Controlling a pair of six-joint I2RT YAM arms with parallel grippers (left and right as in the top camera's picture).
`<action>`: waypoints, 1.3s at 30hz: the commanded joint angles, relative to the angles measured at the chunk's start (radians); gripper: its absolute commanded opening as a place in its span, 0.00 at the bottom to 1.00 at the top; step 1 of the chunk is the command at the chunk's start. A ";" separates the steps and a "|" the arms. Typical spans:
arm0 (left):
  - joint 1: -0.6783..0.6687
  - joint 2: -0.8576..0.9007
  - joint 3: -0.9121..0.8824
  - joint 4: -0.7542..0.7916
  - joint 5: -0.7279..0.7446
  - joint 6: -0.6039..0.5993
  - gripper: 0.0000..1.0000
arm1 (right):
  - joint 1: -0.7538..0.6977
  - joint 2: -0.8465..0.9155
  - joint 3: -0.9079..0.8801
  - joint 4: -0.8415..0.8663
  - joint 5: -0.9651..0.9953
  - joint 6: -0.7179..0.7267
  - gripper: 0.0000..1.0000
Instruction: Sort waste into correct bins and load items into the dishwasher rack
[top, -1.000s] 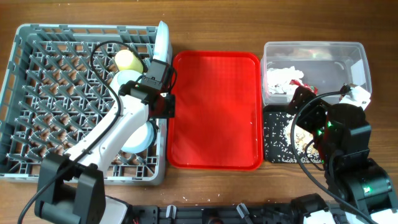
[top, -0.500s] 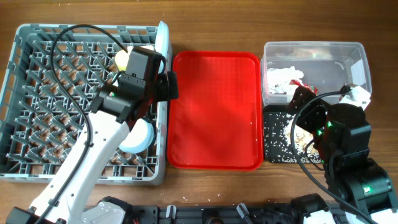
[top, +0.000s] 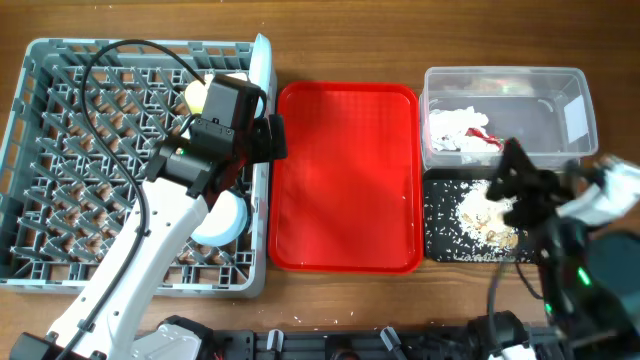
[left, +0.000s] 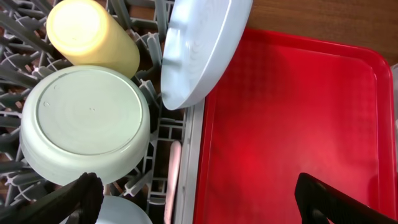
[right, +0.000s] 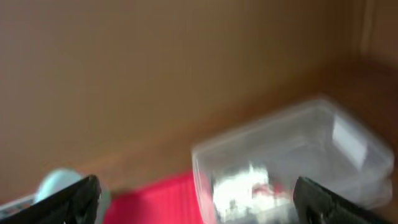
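Loading looks done: the yellow plastic cup (left: 93, 37), round pale blue-green bowl (left: 87, 121) and light blue-green plate (left: 205, 43) sit in the grey pegged plastic rack (top: 60, 120), frame left. The left gripper (left: 199, 196) and right gripper (right: 196, 199) both gape empty (the right wrist view is blurred). Next, I judge: lower the right gripper to the black tray.

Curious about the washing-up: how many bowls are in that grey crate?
2. One bowl lies upside down beside the yellow cup; the second bowl sits next to it, partly out of frame. The arm could hide more.
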 joint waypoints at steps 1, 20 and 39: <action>0.002 -0.002 0.005 0.002 -0.015 -0.017 1.00 | -0.037 -0.148 -0.076 0.195 -0.111 -0.354 1.00; 0.002 -0.002 0.005 0.002 -0.015 -0.017 1.00 | -0.181 -0.477 -0.917 0.761 -0.367 -0.211 1.00; 0.002 -0.002 0.005 0.002 -0.015 -0.017 1.00 | -0.180 -0.477 -0.917 0.537 -0.357 -0.217 1.00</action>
